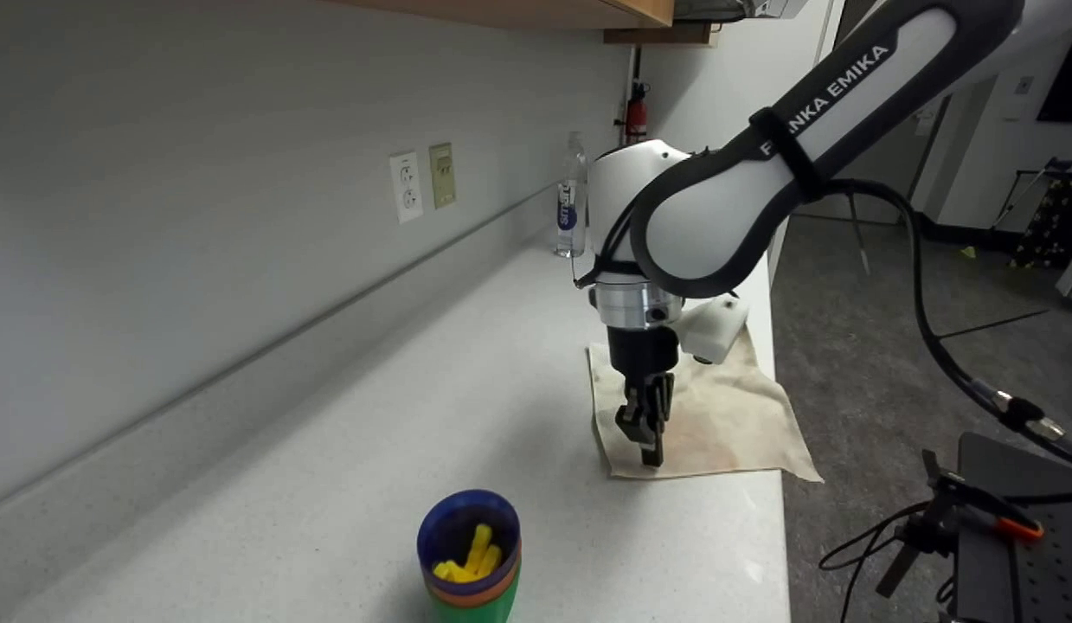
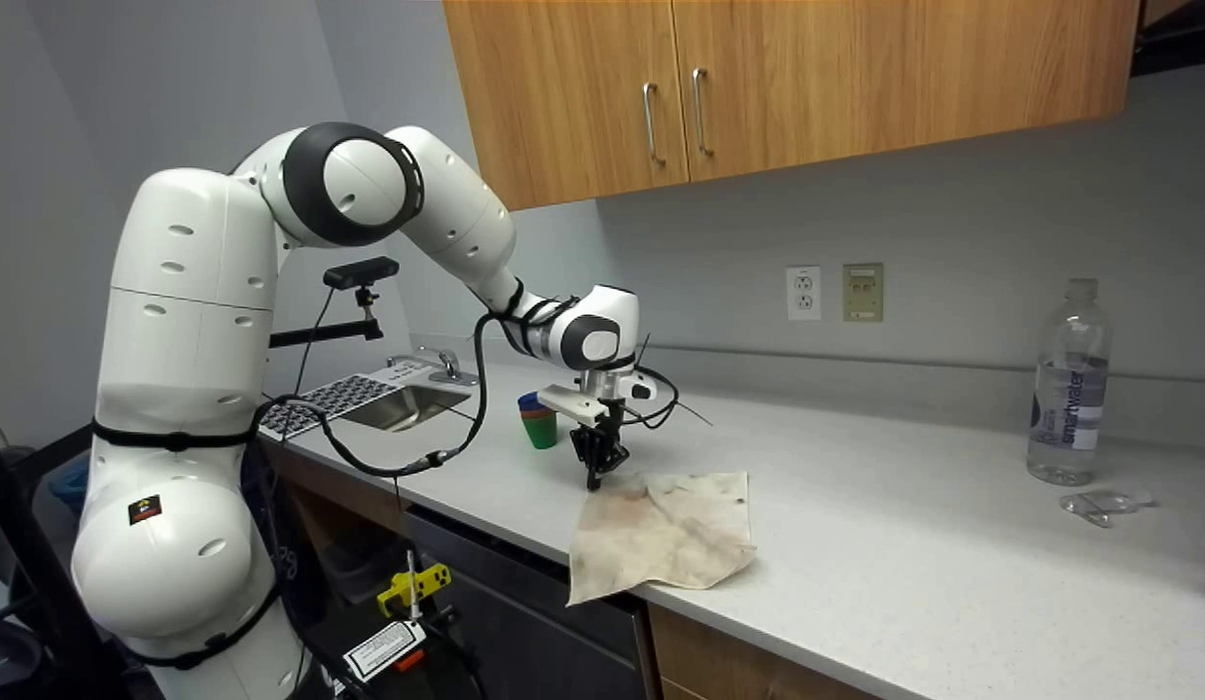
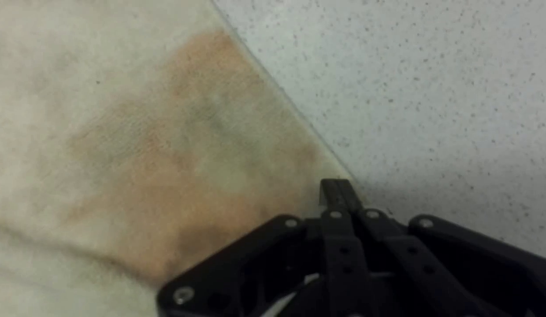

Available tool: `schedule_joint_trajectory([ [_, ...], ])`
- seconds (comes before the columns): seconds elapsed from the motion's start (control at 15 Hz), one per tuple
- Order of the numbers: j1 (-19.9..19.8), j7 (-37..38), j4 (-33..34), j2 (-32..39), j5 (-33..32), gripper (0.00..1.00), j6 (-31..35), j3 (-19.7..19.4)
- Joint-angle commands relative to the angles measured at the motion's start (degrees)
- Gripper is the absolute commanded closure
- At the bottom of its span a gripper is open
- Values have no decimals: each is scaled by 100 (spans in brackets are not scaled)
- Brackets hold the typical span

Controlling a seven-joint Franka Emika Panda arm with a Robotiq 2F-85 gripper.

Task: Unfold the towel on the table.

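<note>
A beige towel with brownish stains lies mostly spread flat on the white counter, in both exterior views. One side hangs over the counter's front edge, and a few creases run across it. It fills the left of the wrist view. My gripper points down at the towel's edge close to one corner, in both exterior views. In the wrist view its fingertips are pressed together at the towel's border, with no cloth visible between them. Whether the tips touch the towel is hard to tell.
Stacked coloured cups with yellow pieces inside stand on the counter; they also show in an exterior view. A water bottle stands near the wall, beside a clear plastic item. A sink is at the far end.
</note>
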Motion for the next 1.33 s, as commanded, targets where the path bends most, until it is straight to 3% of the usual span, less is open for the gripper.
schedule_joint_trajectory([
  [0.0, 57, 123, -269, -71, -170, 100, 302, -127],
  [0.4, 33, 57, 133, 361, 87, 100, 528, 0],
  [0.8, 11, 172, 1149, 980, 547, 100, 583, 126],
  [1.27, 53, 467, 2177, 1562, 656, 100, 831, 107],
])
